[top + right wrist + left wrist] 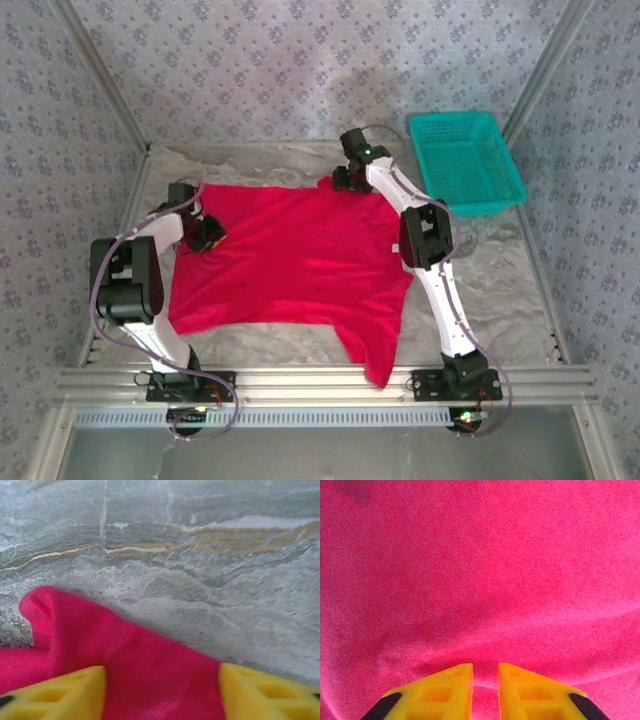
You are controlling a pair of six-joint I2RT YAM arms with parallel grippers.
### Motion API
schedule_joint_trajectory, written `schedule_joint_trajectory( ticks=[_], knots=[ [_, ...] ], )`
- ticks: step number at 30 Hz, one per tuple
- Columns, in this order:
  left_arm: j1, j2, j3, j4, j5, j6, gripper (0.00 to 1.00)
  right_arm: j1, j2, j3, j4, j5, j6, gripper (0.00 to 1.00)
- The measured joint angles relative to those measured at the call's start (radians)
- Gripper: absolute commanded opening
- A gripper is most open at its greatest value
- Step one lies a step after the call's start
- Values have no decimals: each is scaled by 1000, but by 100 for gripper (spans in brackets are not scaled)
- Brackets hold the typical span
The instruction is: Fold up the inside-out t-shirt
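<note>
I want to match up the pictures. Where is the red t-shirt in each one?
Top camera: t-shirt spread flat on the grey marbled table.
Left wrist: t-shirt close up, beyond the left yellow fingers.
Right wrist: t-shirt at bottom left, between the right yellow fingers.
Shared landmark: that table, also behind the t-shirt in the right wrist view.

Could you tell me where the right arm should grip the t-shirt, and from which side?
Probably the far edge of the t-shirt, coming from above: there the cloth humps up off the table between the open fingers of the right end effector, whereas the middle lies flat.
</note>
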Motion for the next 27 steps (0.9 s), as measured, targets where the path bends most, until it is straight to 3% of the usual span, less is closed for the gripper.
schedule_joint_trajectory(
  ticks=[3, 4, 9, 13, 17, 21, 23, 25, 27],
  knots=[
    [0, 0, 0, 0, 0, 0, 18, 3, 13, 1, 0, -19, -5, 6],
    [0, 0, 0, 0, 0, 0, 18, 3, 18, 3, -1, -22, -5, 0],
    [0, 0, -6, 4, 0, 0, 16, -11, 18, 48, 2, -5, -25, 0],
    [0, 0, -41, 18, 0, 0, 16, -7, -32, 23, 57, 114, -73, 0],
    [0, 0, -90, 33, 2, 0, 15, 34, -182, -135, 188, 291, -152, 0],
    [0, -4, -103, 66, 4, 0, 14, 154, -338, -331, 340, 447, -212, 0],
    [0, -4, -105, 72, 6, 0, 14, 217, -363, -385, 371, 475, -210, 10],
    [0, -4, -105, 73, 8, 0, 14, 272, -359, -421, 371, 455, -180, 30],
    [0, -4, -105, 73, 8, 0, 14, 293, -349, -451, 346, 387, -148, 45]
  ],
)
